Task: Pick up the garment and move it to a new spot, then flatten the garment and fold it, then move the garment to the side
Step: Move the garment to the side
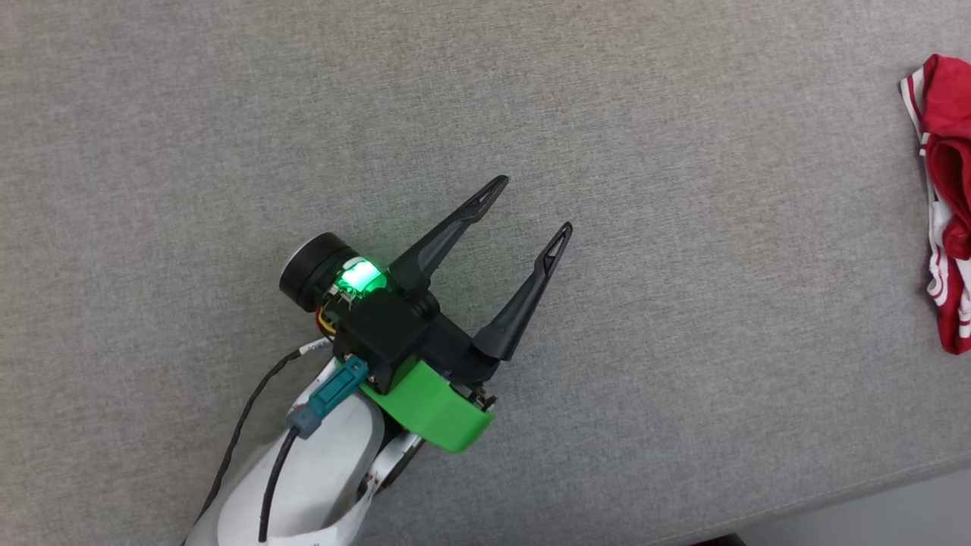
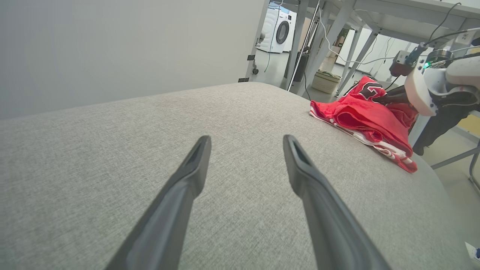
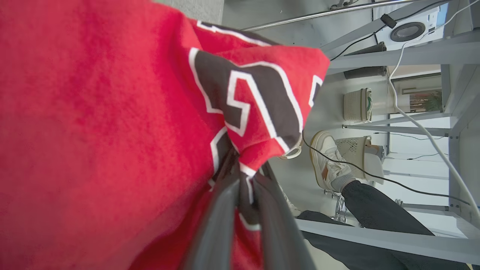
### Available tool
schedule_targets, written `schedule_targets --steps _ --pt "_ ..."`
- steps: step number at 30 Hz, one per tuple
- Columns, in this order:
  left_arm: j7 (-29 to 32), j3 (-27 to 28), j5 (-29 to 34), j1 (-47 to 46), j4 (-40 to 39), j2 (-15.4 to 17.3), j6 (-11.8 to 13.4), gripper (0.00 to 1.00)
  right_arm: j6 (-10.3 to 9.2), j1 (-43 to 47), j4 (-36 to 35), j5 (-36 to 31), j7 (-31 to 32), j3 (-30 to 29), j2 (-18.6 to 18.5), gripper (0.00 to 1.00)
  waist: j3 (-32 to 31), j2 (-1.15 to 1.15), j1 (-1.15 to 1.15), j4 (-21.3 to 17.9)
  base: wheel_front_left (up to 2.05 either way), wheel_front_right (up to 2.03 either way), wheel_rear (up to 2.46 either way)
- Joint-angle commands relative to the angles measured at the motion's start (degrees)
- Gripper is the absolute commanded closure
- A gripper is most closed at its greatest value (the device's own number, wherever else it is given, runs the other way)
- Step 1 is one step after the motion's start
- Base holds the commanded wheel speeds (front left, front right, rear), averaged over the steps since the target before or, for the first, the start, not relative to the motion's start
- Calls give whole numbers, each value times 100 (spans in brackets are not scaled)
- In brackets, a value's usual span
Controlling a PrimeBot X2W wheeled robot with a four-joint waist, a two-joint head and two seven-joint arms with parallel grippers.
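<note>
Right gripper (image 3: 245,165) narrow, pinching red-and-white jersey T-shirt (image 3: 93,131) | left gripper (image 1: 533,205) wide, empty, well apart over grey fabric table (image 1: 227,114) | T-shirt heaped along table's right edge, right arm nearer

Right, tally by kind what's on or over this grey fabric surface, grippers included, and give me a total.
Red jersey-style garment with white-striped trim: 1
Dark two-fingered grippers: 2 (left gripper open, right gripper shut on that garment)
Total: 3
</note>
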Motion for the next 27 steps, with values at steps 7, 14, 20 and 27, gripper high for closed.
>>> schedule_targets --steps 7,14,20,27 --pt "-38 5 -69 -25 179 -21 30 0 -11 -130 298 -472 -482 -435 255 0 -336 -1 -1 145 0 0 0" --pt "-94 192 -301 257 555 -244 42 0 -11 -40 162 -423 -861 -442 489 0 -1103 -1 -1 290 0 0 0" --pt "-99 774 -464 754 700 -455 44 0 -11 265 -585 163 -1001 -334 851 0 -1866 -1 -1 485 0 0 0" --pt "-100 1448 -464 1322 814 -667 21 0 -11 916 -1893 960 -892 -452 1364 0 -2513 -1 -1 820 0 0 0"
